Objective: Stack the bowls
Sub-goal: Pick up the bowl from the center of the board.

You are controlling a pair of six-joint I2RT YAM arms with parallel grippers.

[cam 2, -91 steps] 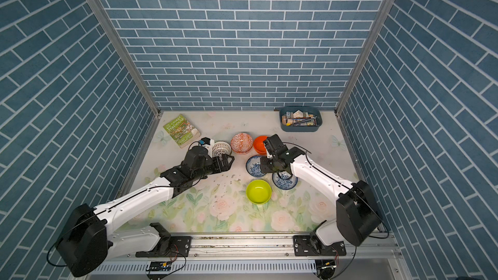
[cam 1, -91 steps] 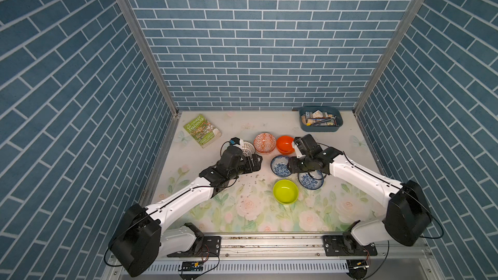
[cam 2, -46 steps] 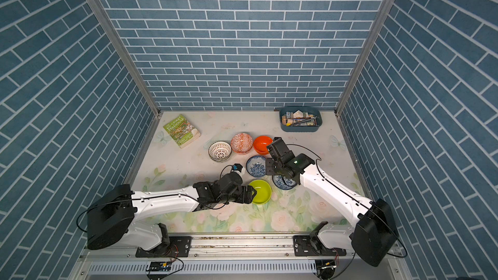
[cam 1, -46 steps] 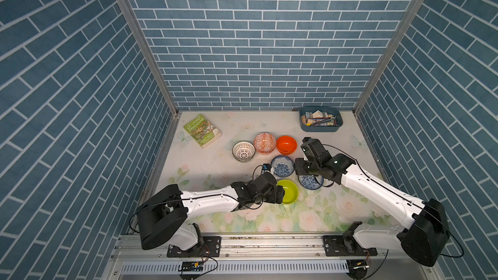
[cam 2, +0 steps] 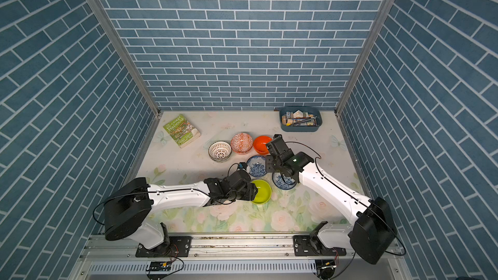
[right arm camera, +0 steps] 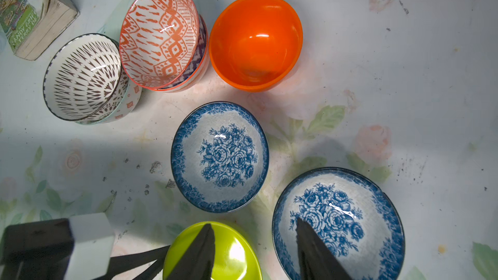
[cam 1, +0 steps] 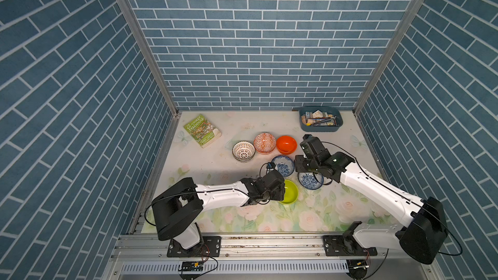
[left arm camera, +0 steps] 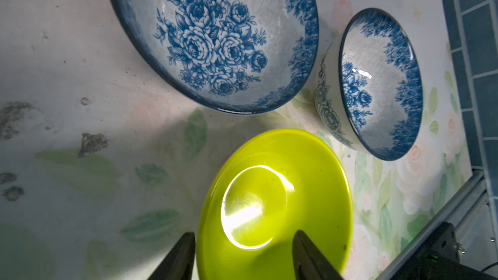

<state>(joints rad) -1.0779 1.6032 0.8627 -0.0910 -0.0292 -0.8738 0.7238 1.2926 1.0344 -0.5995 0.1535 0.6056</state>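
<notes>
Jaws, left gripper (left arm camera: 242,232): spread astride the near rim of the lime green bowl (left arm camera: 272,184), one jaw outside the wall and one inside, not yet pinching.
Jaws, right gripper (right arm camera: 253,222): part spread, holding nothing, hovering above the gap between the lime green bowl and the nearer blue floral bowl (right arm camera: 336,224).
Worktop (cam 1: 210,162): the bowls cluster mid-sheet, with the lime one nearest the front.
Tray (cam 1: 320,129): back right corner, crowded with small items, well apart from the bowls.
Nested pairs: the black-and-white bowl (right arm camera: 80,76) sits in a geometric bowl (right arm camera: 126,106). The orange patterned bowl (right arm camera: 159,36) sits tilted in another patterned bowl (right arm camera: 200,57).
Loose bowls: the plain orange bowl (right arm camera: 256,41), the second blue floral bowl (right arm camera: 219,157) and the lime one are all empty.
Handling: the lime bowl looks like light, stiff, glossy plastic, probably slippery, so a rim pinch suits it. The floral bowls look like glazed ceramic, heavier and easy to chip.
</notes>
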